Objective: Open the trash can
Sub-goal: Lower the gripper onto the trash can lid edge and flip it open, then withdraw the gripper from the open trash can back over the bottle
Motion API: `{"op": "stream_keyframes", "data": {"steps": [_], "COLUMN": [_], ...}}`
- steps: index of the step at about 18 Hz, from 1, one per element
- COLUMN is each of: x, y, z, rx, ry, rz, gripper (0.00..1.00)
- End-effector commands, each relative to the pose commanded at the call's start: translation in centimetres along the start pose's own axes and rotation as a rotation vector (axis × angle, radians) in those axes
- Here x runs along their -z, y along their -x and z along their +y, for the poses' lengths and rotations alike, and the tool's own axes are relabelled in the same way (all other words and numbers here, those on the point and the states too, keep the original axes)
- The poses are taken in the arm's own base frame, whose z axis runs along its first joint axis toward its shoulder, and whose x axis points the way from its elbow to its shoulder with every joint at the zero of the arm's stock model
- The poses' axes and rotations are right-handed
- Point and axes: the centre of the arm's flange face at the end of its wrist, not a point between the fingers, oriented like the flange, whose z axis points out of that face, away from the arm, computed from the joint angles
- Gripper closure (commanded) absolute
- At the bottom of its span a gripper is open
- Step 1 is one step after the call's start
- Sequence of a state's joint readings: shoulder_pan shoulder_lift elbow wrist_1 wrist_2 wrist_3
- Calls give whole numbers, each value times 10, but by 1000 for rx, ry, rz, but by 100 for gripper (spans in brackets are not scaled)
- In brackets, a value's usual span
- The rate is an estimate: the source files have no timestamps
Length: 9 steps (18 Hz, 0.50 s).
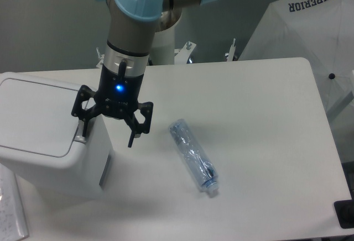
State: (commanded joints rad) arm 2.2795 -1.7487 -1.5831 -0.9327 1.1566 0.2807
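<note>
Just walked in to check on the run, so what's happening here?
The robot arm's gripper hangs open over the right edge of the white trash can, one finger down by the grey push tab. The lid looks shut. A clear plastic bottle lies untouched on the table to the right.

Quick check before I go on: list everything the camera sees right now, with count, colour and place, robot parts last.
trash can: one, white, left edge of the table, lid down.
push tab: one, grey, on the can's right rim, under one gripper finger.
bottle: one, clear plastic, lying on its side mid-table, cap toward the camera.
table: one, white.
sheet: one, pale, bottom left corner, partly cut off.
umbrella-like cover: one, white with black lettering, upper right, beyond the table.
arm: one, grey with light blue joints, coming from the top.
gripper: one, black, blue light on, open, at the can's right edge.
</note>
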Motion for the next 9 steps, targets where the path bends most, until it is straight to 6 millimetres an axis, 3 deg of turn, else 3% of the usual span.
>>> {"op": "stream_keyframes", "data": {"steps": [3, 7, 9], "x": [2, 19, 22], "y": [0, -2, 7], "z": [-2, -11, -12], "rx": [0, -15, -21], "ry": [-4, -36, -44], "rz": [-1, -11, -24], "gripper": [0, 0, 0]}}
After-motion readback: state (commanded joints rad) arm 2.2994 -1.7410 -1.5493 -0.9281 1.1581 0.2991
